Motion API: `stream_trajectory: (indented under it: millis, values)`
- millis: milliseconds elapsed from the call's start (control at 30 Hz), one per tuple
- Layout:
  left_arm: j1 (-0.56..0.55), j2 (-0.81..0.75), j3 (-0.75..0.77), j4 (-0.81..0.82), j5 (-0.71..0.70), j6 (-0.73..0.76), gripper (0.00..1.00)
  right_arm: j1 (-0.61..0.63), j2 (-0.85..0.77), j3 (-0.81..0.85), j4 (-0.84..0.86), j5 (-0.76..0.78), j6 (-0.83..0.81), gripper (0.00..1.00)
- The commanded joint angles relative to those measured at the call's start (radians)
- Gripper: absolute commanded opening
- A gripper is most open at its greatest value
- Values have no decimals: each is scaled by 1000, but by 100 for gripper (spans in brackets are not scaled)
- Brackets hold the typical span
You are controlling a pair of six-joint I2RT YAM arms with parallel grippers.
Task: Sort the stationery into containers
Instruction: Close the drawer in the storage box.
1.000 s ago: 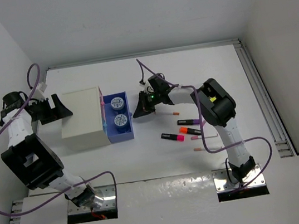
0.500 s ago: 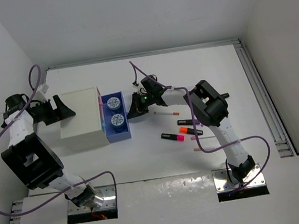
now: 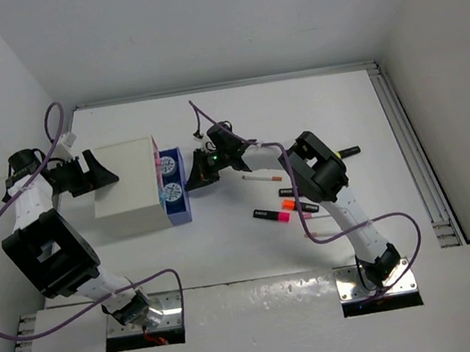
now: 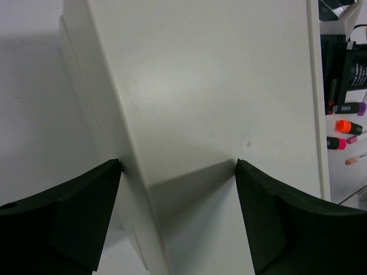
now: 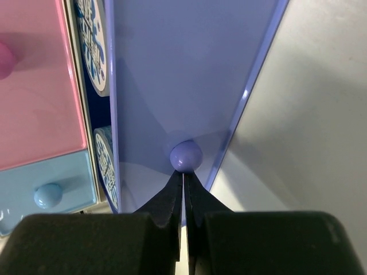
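White table (image 3: 257, 261) under white walls carries everything. Right gripper (image 5: 183, 179), fingers pressed together, touches the knob of the periwinkle drawer (image 5: 183, 74), partly pulled out with round blue pieces (image 3: 170, 178) inside. Left gripper (image 4: 178, 172) spreads wide, straddling the cabinet (image 3: 129, 187) near the left edge. Highlighters (image 3: 288, 206) lie mid-table.

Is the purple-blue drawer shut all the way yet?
No, the purple-blue plastic drawer is partly open: it sticks out of the white boxy cabinet, round blue pieces showing inside.
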Motion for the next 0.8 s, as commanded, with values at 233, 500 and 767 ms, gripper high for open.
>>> stream_trajectory:
  millis: [233,500,767]
  values:
    - [-42,68,-42,-1,-69,60,85,49,67,128,148,12,68,6]
    - [-65,88,-39,-4,-73,64,85,80,113,189,197,35,116,9]
    - [-101,102,-27,-4,-73,60,85,103,131,214,221,43,140,23]
